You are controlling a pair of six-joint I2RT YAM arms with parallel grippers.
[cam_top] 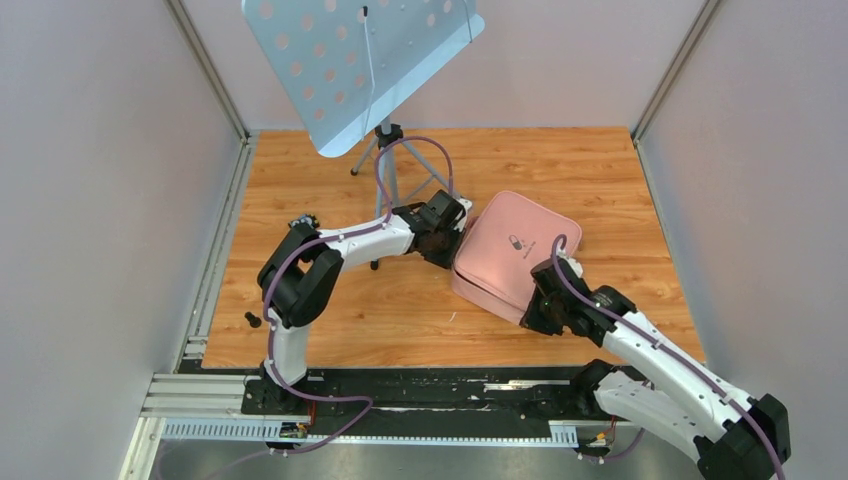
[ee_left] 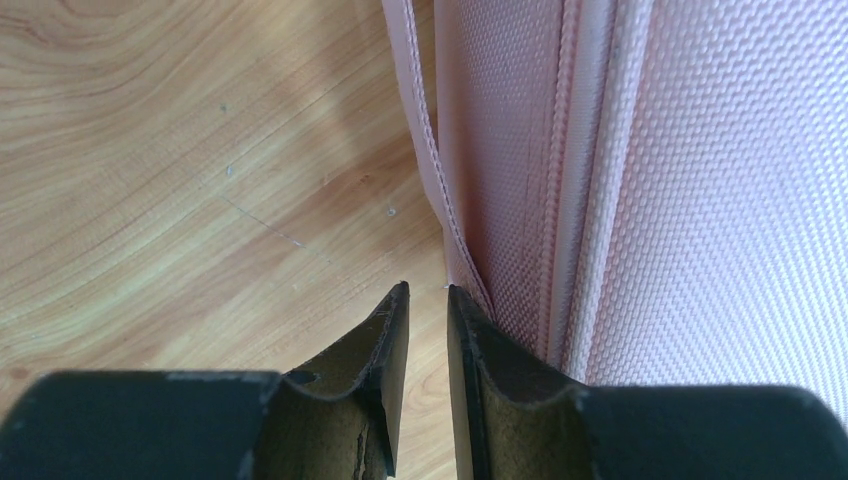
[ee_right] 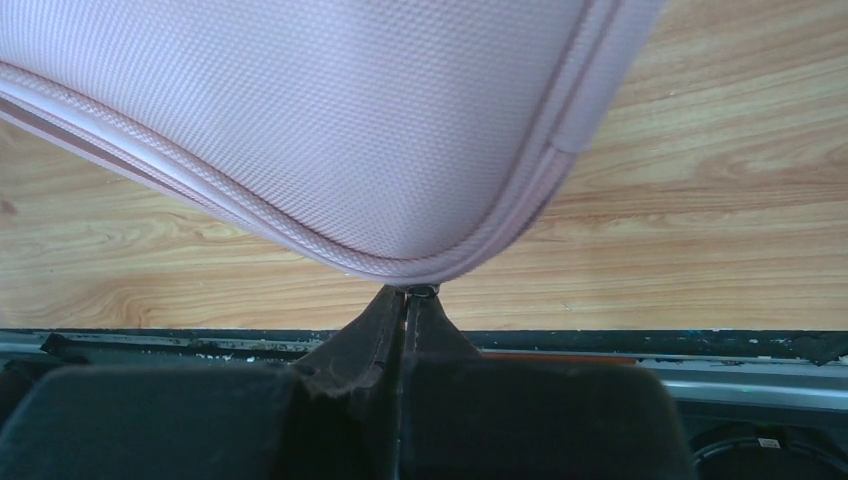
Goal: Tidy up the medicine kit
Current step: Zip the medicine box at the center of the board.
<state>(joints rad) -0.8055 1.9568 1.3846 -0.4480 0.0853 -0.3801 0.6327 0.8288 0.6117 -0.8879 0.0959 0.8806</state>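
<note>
Medicine kit, lid closed, lies flat on the table just right of the music stand's tripod. The left gripper, between stand and kit, has its fingers a narrow slit apart with nothing in them, one finger against the kit's side. The right gripper, at the kit's corner away from the stand, is pressed closed, its tips touching the seam.

The wood-grain desk carried a pink soft rectangular zip case right of centre and a grey metal tripod near its far edge.
</note>
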